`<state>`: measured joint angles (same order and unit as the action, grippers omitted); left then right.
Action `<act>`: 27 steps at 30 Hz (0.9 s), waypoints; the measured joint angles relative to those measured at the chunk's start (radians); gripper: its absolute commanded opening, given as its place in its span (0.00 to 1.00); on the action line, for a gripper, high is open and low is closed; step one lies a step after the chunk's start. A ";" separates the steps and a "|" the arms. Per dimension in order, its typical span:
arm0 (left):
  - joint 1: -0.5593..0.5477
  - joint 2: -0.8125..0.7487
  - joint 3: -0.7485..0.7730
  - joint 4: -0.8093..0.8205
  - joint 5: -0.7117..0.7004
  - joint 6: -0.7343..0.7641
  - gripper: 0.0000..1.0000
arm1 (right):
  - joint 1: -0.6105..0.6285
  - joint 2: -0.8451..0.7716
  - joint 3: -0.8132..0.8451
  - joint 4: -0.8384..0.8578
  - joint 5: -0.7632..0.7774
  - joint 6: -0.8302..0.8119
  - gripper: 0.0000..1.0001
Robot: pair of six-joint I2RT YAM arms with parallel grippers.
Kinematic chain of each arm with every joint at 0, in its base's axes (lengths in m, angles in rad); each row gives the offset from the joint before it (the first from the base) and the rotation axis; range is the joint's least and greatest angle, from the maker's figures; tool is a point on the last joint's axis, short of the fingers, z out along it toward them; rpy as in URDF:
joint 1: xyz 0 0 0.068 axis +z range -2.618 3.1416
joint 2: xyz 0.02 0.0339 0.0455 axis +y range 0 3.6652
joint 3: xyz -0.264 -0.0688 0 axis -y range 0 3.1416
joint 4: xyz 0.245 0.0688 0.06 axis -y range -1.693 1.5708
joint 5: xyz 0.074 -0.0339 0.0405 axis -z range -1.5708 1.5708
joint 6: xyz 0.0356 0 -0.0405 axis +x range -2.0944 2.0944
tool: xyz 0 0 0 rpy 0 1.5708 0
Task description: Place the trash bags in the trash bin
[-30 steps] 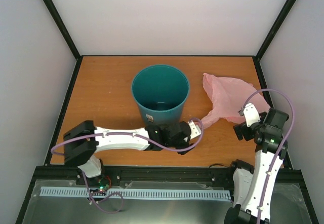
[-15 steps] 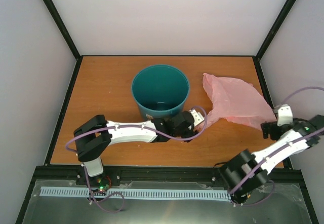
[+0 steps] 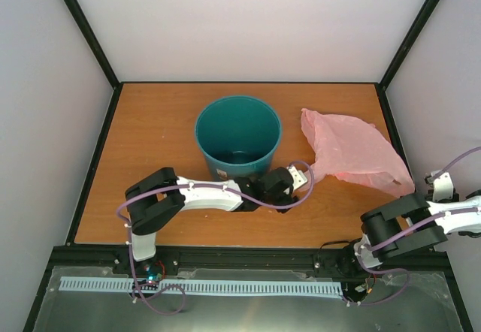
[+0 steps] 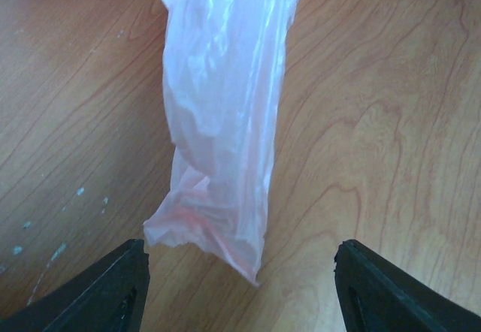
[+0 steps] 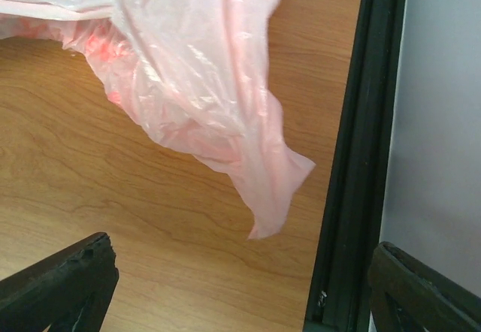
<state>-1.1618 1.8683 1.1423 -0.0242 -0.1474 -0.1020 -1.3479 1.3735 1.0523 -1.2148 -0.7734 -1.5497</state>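
Upright near the middle of the wooden table (image 3: 150, 144): the teal trash bin (image 3: 238, 133), mouth open upward, with a small white label (image 3: 222, 173) on its near side. Just right of it, outside the bin and down on the tabletop: the translucent pink trash bag (image 3: 349, 152), crumpled, spreading toward the right edge and narrowing at its near-left end into a twisted tail. Pointing at that tail from just beside the bin's base: the left gripper (image 3: 303, 176), jaws spread wide. From the left wrist, black fingers (image 4: 105, 291) on either side of the tail's ragged tip, not closed on the plastic, gripping nothing. Low at the table's right edge, beside the black frame rail (image 5: 353, 159): the right gripper (image 3: 439, 188), likewise spread open and empty. From the right wrist, fingertips (image 5: 68, 279) in the bottom corners, with the bag's pointed near-right corner ahead of them, untouched. Cannot tell whether that corner rests on the wood or stands slightly off it.
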 measured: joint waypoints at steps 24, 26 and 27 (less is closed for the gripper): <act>0.021 0.068 0.013 0.160 0.022 -0.002 0.14 | 0.178 -0.045 -0.174 0.286 -0.059 0.157 0.42; 0.023 0.067 0.013 0.163 0.018 0.000 0.05 | 0.180 -0.045 -0.173 0.292 -0.073 0.172 0.25; 0.024 0.067 0.013 0.164 0.016 -0.001 0.02 | 0.181 -0.045 -0.173 0.291 -0.078 0.183 0.16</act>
<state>-1.1374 1.9354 1.1549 0.1398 -0.1318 -0.1032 -1.1667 1.3285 0.8795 -0.9241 -0.8516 -1.3663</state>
